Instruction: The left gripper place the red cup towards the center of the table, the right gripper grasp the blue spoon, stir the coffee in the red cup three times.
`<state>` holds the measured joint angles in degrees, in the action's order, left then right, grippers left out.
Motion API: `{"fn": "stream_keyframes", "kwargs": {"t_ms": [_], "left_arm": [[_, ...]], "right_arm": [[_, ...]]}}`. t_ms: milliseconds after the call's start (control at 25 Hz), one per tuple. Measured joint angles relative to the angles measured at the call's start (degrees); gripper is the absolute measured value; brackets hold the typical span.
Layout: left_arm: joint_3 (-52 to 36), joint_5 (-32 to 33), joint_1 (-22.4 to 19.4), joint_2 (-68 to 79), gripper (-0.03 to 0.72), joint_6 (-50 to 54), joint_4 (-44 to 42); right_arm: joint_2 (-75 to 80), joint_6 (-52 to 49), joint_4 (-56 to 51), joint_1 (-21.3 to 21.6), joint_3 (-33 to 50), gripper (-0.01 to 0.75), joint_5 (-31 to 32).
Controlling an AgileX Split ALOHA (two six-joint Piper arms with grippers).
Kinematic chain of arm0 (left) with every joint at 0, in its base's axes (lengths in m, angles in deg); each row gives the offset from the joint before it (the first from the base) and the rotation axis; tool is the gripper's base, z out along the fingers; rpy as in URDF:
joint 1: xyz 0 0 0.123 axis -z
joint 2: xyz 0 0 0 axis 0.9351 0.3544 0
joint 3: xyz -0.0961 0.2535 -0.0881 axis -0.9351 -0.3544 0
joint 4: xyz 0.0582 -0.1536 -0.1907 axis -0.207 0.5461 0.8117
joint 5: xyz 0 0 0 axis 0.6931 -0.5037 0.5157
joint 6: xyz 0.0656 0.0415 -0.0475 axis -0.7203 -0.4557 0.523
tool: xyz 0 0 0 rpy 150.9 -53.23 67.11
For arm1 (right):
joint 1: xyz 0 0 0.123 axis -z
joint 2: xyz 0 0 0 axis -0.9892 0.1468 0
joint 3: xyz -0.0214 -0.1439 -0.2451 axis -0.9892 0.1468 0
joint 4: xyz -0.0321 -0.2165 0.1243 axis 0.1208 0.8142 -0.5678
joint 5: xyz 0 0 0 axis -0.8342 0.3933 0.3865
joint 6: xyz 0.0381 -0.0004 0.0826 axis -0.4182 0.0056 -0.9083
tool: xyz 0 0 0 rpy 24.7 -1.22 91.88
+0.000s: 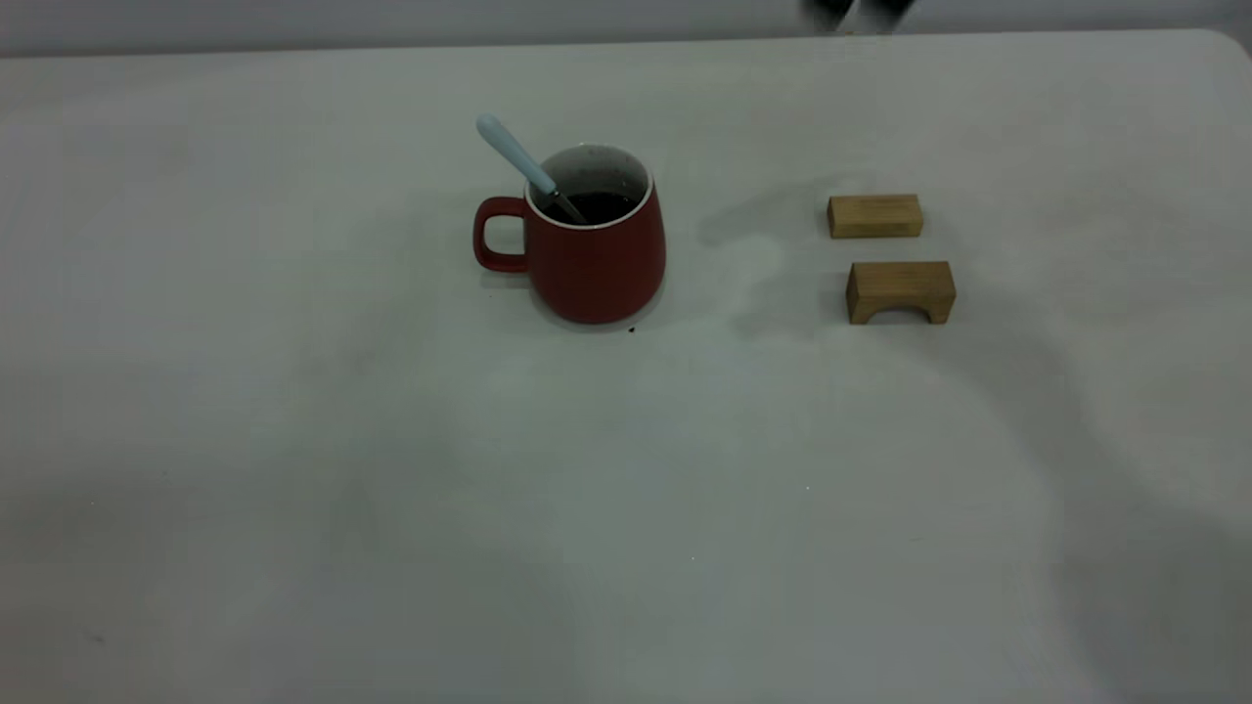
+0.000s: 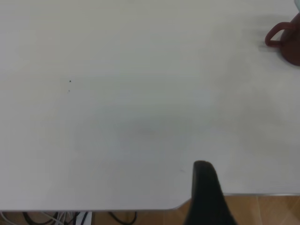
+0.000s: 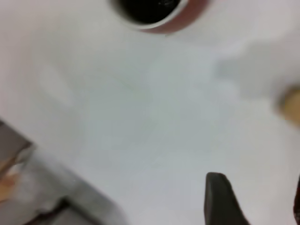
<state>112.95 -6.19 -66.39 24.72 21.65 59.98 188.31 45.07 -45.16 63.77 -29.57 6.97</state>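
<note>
The red cup (image 1: 597, 259) stands upright near the middle of the table (image 1: 391, 469), its handle to the left. Dark coffee (image 1: 599, 205) partly fills it. The blue spoon (image 1: 514, 156) leans in the cup, bowl in the liquid, pale handle sticking up over the left rim, and nothing holds it. My right gripper (image 3: 258, 199) hovers open and empty over bare table, off the cup (image 3: 183, 18); a dark part of that arm (image 1: 859, 12) shows at the far edge. My left gripper (image 2: 255, 187) is open and empty near the table's edge, far from the cup (image 2: 287, 40).
Two wooden blocks lie right of the cup: a flat one (image 1: 874, 216) and an arched one (image 1: 900, 291) in front of it. A tiny dark speck (image 1: 631, 330) sits by the cup's base. The table's rounded corner (image 2: 178, 206) is near the left gripper.
</note>
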Motion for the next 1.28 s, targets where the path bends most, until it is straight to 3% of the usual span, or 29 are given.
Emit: {"fn": "stream_keyframes", "kwargs": {"t_ms": [240,520,680,840,920,1160,1280], "left_arm": [[0.0,0.0,0.0,0.0,0.558,0.0,0.0],[0.0,0.0,0.0,0.0,0.558,0.0,0.0],[0.0,0.0,0.0,0.0,0.558,0.0,0.0],[0.0,0.0,0.0,0.0,0.558,0.0,0.0],[0.0,0.0,0.0,0.0,0.558,0.0,0.0],[0.0,0.0,0.0,0.0,0.558,0.0,0.0],[0.0,0.0,0.0,0.0,0.558,0.0,0.0]], "right_arm": [[-17.7,-4.7,7.8,0.0,0.0,0.306,1.2],[-32.3,-8.1,9.7,0.0,1.1,0.225,2.0],[-40.4,-11.6,11.7,0.0,8.5,0.223,2.0],[-50.7,-14.4,12.2,0.4,21.6,0.225,2.0],[-56.8,-14.7,10.5,2.3,28.8,0.226,2.0],[-80.3,-12.7,9.7,15.3,44.0,0.230,2.0],[-91.5,-12.0,9.3,18.1,52.2,0.233,-0.9]]}}
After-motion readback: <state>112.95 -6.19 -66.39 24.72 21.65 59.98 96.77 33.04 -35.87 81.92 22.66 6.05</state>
